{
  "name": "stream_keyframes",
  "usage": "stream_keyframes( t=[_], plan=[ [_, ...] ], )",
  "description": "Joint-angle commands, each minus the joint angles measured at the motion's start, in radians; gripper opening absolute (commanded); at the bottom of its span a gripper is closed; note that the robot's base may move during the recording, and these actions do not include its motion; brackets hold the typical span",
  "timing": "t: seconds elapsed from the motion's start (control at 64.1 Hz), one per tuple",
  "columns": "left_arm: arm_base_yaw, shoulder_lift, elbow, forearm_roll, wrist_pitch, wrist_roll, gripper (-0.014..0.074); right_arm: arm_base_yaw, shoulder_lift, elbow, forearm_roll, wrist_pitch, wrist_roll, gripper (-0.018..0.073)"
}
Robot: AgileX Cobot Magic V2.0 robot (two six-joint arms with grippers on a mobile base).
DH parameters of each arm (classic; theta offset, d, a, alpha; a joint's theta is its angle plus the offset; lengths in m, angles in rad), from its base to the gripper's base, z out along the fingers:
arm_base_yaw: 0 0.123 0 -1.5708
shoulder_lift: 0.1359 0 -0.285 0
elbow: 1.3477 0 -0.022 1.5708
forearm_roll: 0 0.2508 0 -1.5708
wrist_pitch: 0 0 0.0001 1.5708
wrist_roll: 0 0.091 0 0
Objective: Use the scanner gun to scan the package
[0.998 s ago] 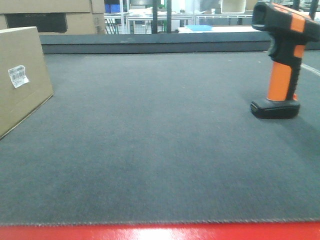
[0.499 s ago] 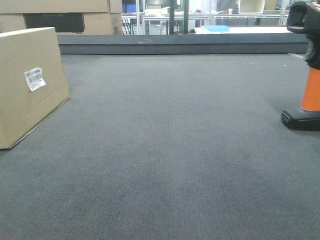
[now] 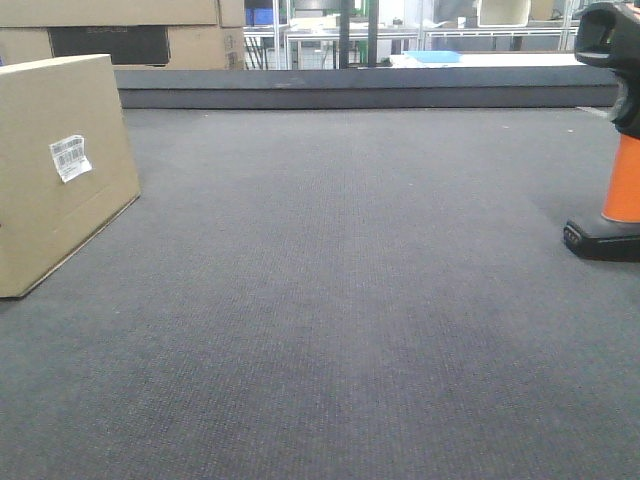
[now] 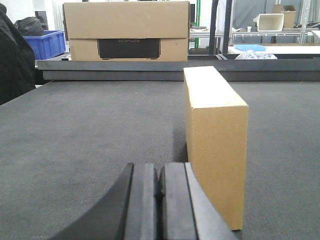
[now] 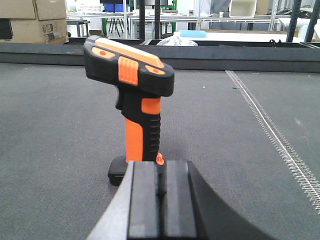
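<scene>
While the scanner gun (image 5: 142,100) stands upright on its flat base near the right edge of the counter (image 3: 340,300), the right tool (image 5: 161,180) sits close before it, jaws pressed together and empty. Risk: advancing shut would push the tall handle and topple it. The package (image 3: 60,190) stands on a narrow side near the left edge, with its barcode label (image 3: 70,157) facing mid-counter. The left tool (image 4: 160,175), also pressed together and empty, is close beside the package's near end. A bump there could tip the box label-down.

Big gray mat (image 3: 340,300) w/ 2 things on it: box (image 3: 55,170) stands on its edge at left, scanner (image 3: 620,175) stands up at right, well apart.
</scene>
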Motion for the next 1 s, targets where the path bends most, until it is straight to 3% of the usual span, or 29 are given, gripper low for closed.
stream_keyframes(
  t=[0.0,0.421,0.764,0.92,0.983],
  plan=[
    [-0.005,-0.003,-0.003,-0.005,-0.020,-0.003,-0.0111,0.000,-0.002,0.000,-0.005,-0.020,0.000,-0.0162],
    [-0.005,-0.003,-0.003,-0.005,-0.020,-0.003,-0.0111,0.000,-0.002,0.000,-0.005,-0.020,0.000,-0.0162],
    [-0.005,-0.003,-0.003,-0.005,-0.041,-0.003,-0.0111,0.000,-0.002,0.000,-0.005,-0.096,0.000,-0.0162],
    [-0.002,-0.003,-0.003,-0.005,-0.179,-0.003,-0.0111,0.000,-0.002,0.000,0.010,-0.217,0.000,-0.0162],
    [-0.002,-0.003,-0.003,-0.005,-0.289,-0.003,-0.0111,0.000,-0.002,0.000,0.010,-0.251,0.000,-0.0162]
  ],
)
